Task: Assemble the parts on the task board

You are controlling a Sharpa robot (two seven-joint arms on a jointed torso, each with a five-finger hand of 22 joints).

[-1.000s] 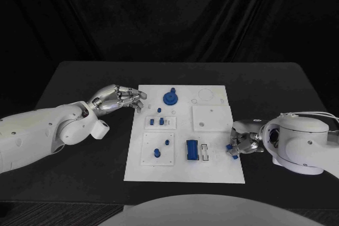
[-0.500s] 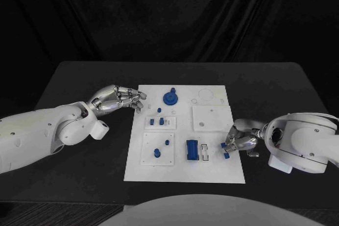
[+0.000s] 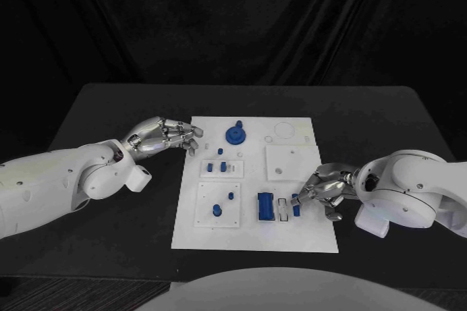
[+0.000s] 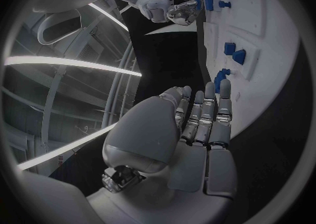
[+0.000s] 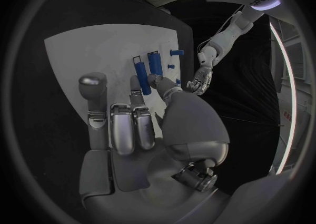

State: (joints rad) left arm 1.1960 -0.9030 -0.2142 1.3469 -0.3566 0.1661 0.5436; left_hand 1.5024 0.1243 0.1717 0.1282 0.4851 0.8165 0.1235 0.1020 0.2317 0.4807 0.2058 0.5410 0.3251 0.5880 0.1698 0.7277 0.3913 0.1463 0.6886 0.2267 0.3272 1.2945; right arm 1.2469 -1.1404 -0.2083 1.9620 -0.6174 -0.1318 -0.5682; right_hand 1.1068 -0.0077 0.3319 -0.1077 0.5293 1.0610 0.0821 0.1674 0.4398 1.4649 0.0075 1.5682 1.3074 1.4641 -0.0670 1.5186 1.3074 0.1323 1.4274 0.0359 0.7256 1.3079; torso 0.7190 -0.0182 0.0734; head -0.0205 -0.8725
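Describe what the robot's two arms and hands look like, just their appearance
Both arms are bulky, rounded white shells. Each ends in a silver metallic hand with segmented fingers: left hand, right hand. A thin pale cable loops over the right arm. The left arm shows a cable too.

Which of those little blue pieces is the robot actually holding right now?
The slim blue bar pinched by the right hand, over the board's near right part beside the larger blue block. The other blue pieces sit on the board, untouched.

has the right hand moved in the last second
Yes. The right hand, holding a small blue part, has shifted from the white board's right edge inward over it, toward the empty slot beside the blue block.
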